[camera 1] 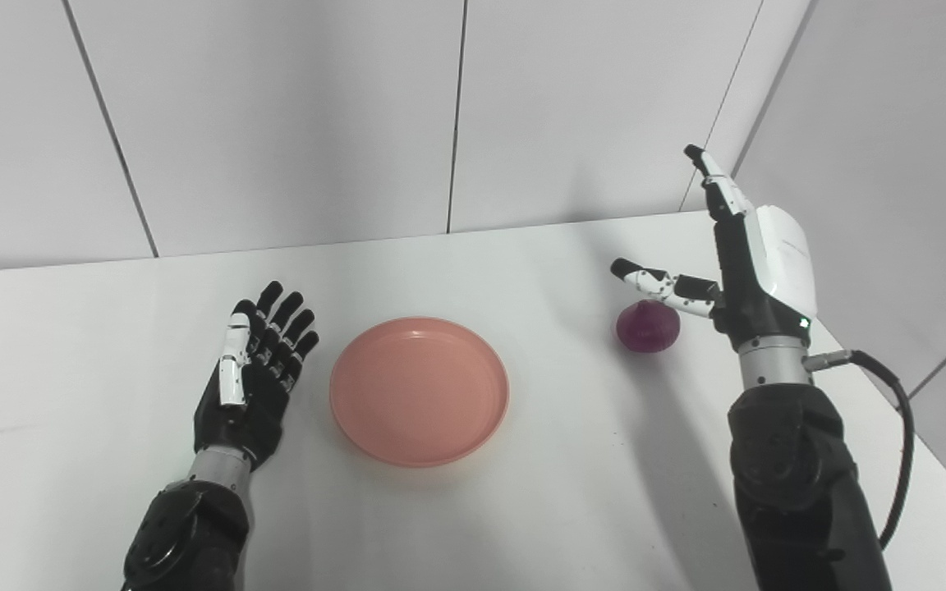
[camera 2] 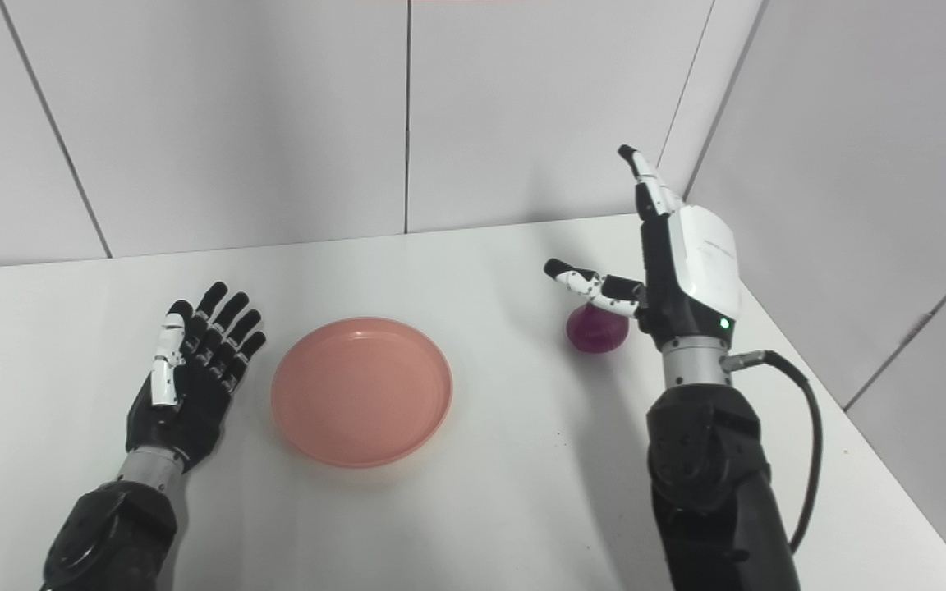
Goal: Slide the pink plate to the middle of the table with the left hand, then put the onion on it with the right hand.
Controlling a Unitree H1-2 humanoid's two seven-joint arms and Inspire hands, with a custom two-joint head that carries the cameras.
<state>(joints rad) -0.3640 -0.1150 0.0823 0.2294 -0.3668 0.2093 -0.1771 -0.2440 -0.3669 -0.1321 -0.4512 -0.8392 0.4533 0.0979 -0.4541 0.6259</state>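
Nearest, two dark forearms coming up from the bottom edge, one on each side of the white table point(camera 1: 522, 525).

Next out, on the left, left hand point(camera 1: 253, 373) lying low over the table, palm up, fingers straight and spread, holding nothing; just beside the plate's left rim, apart from it.

Level with that, pink plate point(camera 1: 419, 391) flat on the table, roughly mid-table, bare inside. Looks like the slide is done or nearly so.

Farther back on the right, right hand point(camera 1: 740, 263) raised upright, fingers stretched up and apart, thumb jutting out sideways over the onion point(camera 1: 647, 327); nothing gripped. Whether the thumb touches the onion cannot be told.

Onion on the table to the right of the plate, well apart from it, close under that thumb. Purple, roundish, small nub on top.

Probably light and firm, with a smooth, dry skin that may slip and flake; likely to roll if nudged. Best taken around its widest part, fingers on one side and thumb opposite, from above, not by the nub.

Plate likely light, stiff plastic; may skid if bumped while setting down.

Farthest, plain white wall panels.
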